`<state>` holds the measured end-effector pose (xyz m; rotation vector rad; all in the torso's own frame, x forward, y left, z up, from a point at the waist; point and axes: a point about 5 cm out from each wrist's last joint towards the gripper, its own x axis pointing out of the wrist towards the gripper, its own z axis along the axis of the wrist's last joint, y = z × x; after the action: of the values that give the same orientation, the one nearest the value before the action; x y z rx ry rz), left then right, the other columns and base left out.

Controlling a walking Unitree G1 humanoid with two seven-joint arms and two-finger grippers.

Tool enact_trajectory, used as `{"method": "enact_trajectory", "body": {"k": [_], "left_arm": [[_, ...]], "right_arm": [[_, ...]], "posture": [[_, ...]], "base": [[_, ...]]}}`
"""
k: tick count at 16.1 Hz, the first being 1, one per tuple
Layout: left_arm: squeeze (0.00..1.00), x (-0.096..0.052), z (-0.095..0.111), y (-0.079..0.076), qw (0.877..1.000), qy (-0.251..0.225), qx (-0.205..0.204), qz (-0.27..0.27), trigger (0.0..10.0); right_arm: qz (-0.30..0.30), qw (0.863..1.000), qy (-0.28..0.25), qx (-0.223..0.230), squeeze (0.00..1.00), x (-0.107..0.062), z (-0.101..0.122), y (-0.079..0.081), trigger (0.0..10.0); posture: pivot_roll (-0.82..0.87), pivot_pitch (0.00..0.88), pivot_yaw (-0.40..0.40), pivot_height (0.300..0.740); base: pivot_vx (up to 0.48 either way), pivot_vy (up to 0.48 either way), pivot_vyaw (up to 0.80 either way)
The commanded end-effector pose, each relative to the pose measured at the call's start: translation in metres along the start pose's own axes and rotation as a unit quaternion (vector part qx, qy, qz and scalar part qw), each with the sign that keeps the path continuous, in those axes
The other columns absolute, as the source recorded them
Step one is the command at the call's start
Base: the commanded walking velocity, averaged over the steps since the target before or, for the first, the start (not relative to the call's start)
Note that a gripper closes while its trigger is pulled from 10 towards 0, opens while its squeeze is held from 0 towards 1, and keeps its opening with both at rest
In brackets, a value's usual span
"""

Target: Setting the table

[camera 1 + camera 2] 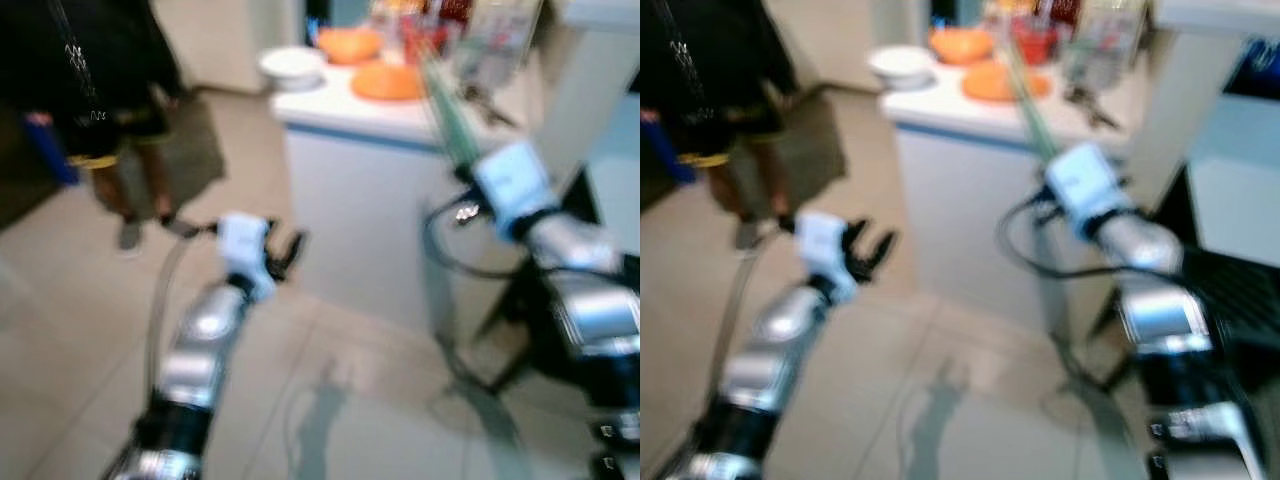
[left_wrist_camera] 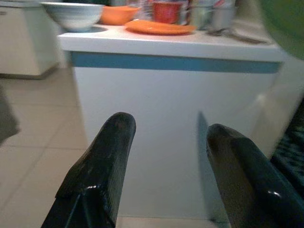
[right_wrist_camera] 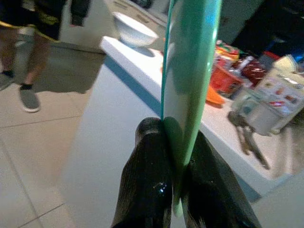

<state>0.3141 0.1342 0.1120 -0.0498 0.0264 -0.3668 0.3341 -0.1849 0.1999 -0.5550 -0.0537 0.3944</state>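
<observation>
We are carrying a green plate (image 3: 190, 71) toward the white desk (image 1: 400, 115); our right pincer (image 3: 176, 161) is clamped on its rim, holding it edge-up; our left pincer (image 2: 166, 156) gapes wide, holding nothing; next we must level the plate and lay it beside the orange plate (image 1: 388, 82).

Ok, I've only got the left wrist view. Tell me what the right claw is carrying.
Observer: The right claw is shut on a green plate, held edge-on by its rim.
Operator: Report anyone near the robot.
Observer: A person in dark clothes stands ahead on the robot's left, to the left of the white counter.
</observation>
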Motion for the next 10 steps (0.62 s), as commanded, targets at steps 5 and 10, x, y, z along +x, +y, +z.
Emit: {"method": "enact_trajectory", "body": {"k": [5,10], "left_arm": [[0.00,0.0065,0.0040,-0.0142,1.000,-0.005,0.011,-0.029,10.0],[0.00,0.0055,0.0042,-0.0160,1.000,-0.015,-0.005,-0.027,10.0]], "right_arm": [[-0.025,0.999,-0.019,-0.015,0.00,-0.0041,0.0116,-0.0175,10.0],[-0.024,0.999,-0.016,-0.018,0.00,-0.0042,0.0108,-0.0201,10.0]], "posture": [[-0.03,0.000,0.046,0.740],[-0.03,0.000,0.043,0.740]], "base": [[0.248,-0.407,0.00],[0.150,-0.382,0.00]]}}
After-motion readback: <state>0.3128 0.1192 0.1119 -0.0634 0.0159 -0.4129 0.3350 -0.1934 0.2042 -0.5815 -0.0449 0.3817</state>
